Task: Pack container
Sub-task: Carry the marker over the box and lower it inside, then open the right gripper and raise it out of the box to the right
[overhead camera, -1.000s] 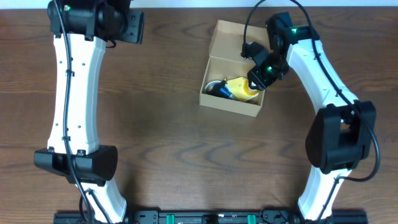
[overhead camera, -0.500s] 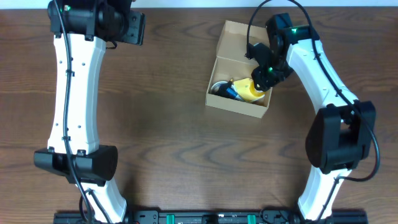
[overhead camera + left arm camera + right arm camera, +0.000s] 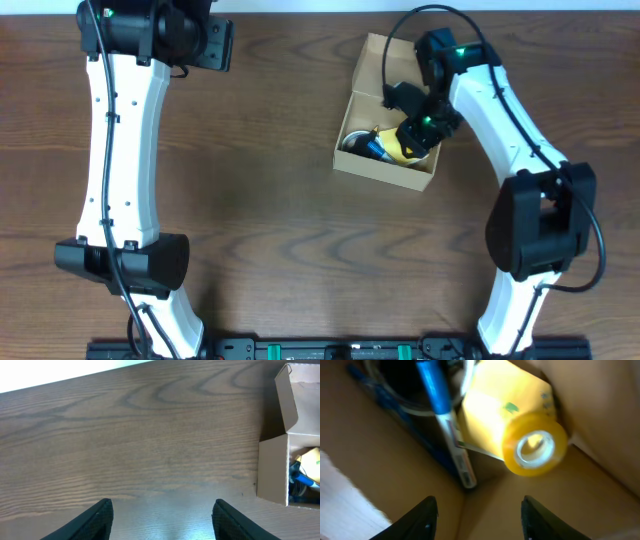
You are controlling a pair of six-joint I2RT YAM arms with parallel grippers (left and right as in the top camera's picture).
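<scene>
Right claw [image 3: 477, 510] released, empty, over the container [image 3: 380, 171] — yellow tape roll [image 3: 520, 425] and blue pen [image 3: 434, 390] inside; left claw [image 3: 162, 515] released too

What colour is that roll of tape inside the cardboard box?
Yellow; the roll of tape shows best in the right wrist view.

The tan cardboard container [image 3: 385, 172] was seen near the table [image 3: 270, 200]'s far edge, right of centre, flap lid folded back.
</scene>
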